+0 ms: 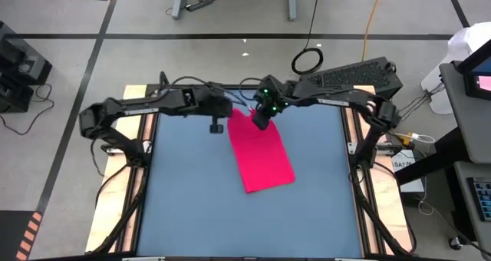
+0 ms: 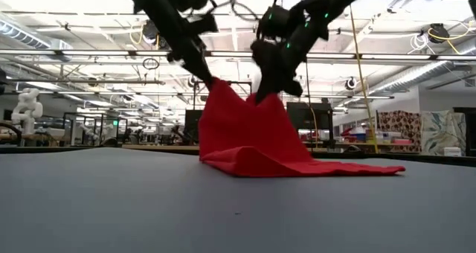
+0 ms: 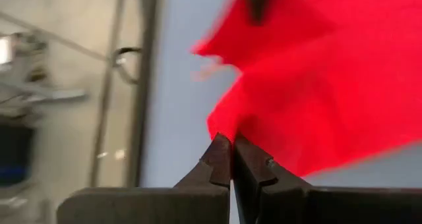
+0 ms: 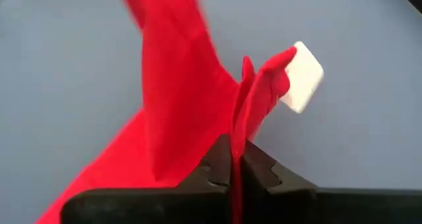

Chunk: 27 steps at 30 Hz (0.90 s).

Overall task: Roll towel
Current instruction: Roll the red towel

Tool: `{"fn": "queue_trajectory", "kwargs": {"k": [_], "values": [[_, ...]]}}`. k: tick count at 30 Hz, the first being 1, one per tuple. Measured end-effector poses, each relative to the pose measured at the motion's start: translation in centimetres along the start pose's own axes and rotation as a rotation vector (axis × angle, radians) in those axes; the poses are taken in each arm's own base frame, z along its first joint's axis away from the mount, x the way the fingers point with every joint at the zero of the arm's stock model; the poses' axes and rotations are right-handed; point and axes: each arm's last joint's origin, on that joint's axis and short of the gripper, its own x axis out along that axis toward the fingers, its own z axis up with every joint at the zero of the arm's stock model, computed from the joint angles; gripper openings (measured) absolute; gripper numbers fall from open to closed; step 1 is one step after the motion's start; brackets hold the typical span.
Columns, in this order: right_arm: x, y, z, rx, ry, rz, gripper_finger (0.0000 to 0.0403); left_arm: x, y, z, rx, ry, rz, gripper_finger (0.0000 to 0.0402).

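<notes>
Towel lies toward the far middle of the blue tabletop, its far edge lifted clear, the near part trailing flat on the surface. Left hand pinched tight on one far corner; right hand likewise clamped on the other, beside the small white tag. In both wrist views the fingers meet with red cloth nipped between them. Between the two hands the cloth sags and drapes in a tent, folds bunching where it meets the tabletop: soft, limp, light, no stiffness of its own. Judgement: not fragile, not slippery against the pads, but it will follow a pull unevenly and skew if the hands travel at different rates. Corner grips look the right hold; for rolling, the edge wants to be kept taut and level between them.
</notes>
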Motion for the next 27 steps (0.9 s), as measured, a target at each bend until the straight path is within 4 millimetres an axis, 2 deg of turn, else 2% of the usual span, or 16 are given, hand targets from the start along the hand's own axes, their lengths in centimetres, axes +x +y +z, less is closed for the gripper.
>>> {"fn": "queue_trajectory", "kwargs": {"k": [5, 10, 14, 24, 27], "values": [[2.4, -2.4, 0.2, 0.029, 0.013, -0.032, 0.0, 3.1, 1.2, -0.2, -0.028, -0.014, 0.078, 0.0], [3.0, -4.9, 0.2, 0.094, 0.019, -0.093, 0.0, 5.2, 2.2, -1.0, -0.056, 0.01, 0.125, 0.0003], [3.1, -6.7, 0.7, 0.069, -0.018, -0.111, 0.0, 6.4, 3.0, -1.7, -0.086, 0.022, 0.148, 0.0006], [2.2, -9.6, 1.4, 0.08, -0.094, -0.244, 0.0, 7.5, 4.5, -3.4, -0.146, 0.065, 0.17, 0.0008], [2.0, -10.1, 1.5, 0.093, -0.099, -0.26, 0.0, 7.4, 5.3, -3.9, -0.364, 0.037, 0.176, 0.0013]]}}
